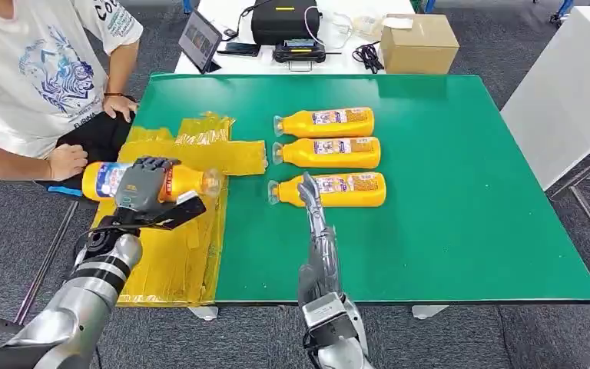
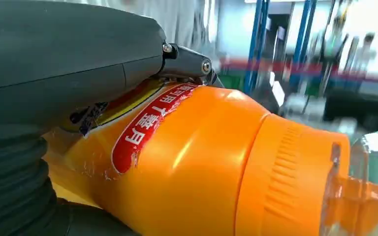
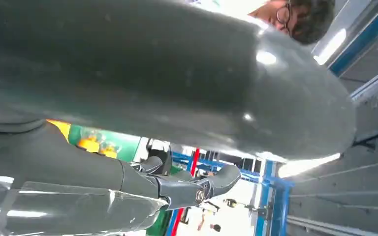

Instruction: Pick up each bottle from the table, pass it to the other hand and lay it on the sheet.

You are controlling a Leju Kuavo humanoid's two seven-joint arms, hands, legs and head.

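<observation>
Currently, my left hand fingers clamp one bottle over the sheet for laying; right hand fingers apart, straight.

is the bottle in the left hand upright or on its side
On its side: the bottle lies level in the left hand above the yellow sheet, cap toward the table's middle.

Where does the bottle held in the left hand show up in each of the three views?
Head view: the held bottle lies sideways in the left hand, over the yellow sheet at the table's left edge.
Left wrist view: the same bottle is seen close up, orange, with a red label.
Right wrist view: I cannot make it out.
Shared landmark: the left hand around the bottle.
</observation>
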